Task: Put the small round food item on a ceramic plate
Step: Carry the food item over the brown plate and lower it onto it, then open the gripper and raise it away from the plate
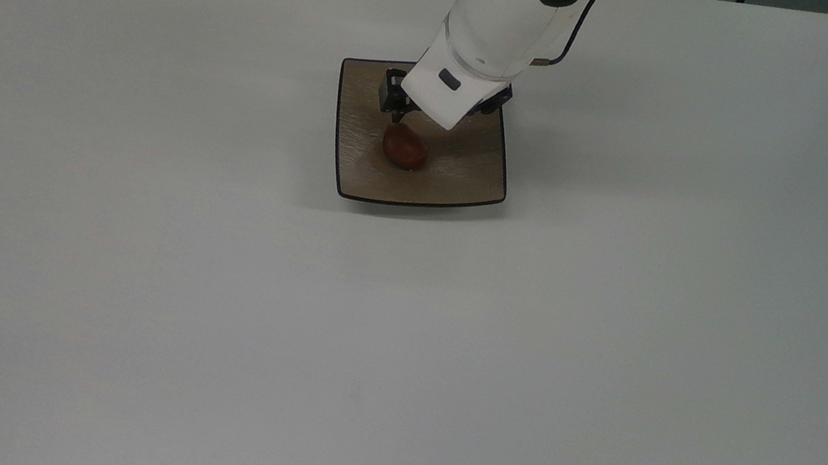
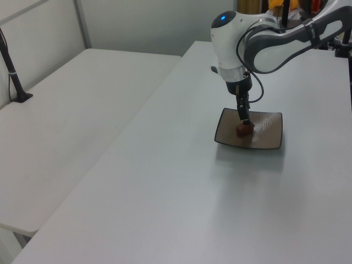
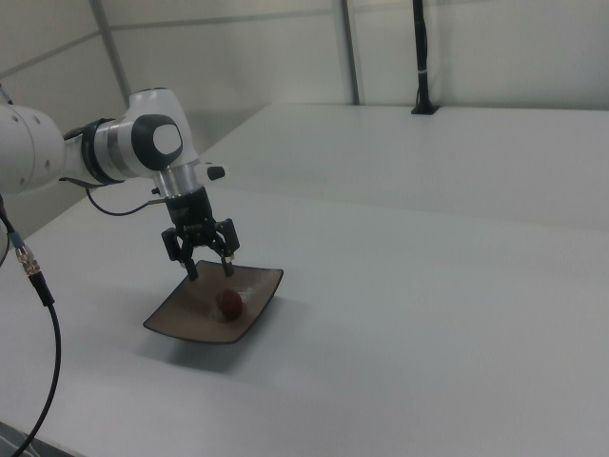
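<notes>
White table (image 1: 207, 300); black post (image 3: 420, 57) on adjoining table; dark cable (image 3: 43, 324) at right view's left.
</notes>
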Controlling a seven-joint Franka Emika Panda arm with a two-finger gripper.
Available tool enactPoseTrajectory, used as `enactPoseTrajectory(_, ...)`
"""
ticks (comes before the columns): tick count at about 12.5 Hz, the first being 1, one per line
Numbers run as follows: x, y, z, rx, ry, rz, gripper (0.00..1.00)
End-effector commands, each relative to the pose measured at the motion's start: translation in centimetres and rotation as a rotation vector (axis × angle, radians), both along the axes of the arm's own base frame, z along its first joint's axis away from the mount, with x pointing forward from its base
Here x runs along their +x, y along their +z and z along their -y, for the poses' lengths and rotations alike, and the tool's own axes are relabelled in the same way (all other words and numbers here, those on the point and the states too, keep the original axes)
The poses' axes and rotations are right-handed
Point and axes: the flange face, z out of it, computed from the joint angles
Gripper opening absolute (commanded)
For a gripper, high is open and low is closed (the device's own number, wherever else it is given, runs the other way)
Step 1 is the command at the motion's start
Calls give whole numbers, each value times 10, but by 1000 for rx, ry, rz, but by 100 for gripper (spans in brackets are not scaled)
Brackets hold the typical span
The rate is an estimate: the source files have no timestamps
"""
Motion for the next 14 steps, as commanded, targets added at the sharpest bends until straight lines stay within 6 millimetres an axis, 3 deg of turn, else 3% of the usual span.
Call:
enactPoseTrajectory(1, -3, 13, 0, -1, 12, 25, 100)
enactPoseTrajectory(4, -15, 64, 6, 74, -44, 60, 100)
enactPoseTrajectory(7, -31, 120, 38, 192, -125, 88, 100)
enactPoseTrajectory(11, -53, 165, 73, 275, -189, 149, 100)
enactPoseTrajectory(14, -62, 175, 86, 278, -211, 167, 100)
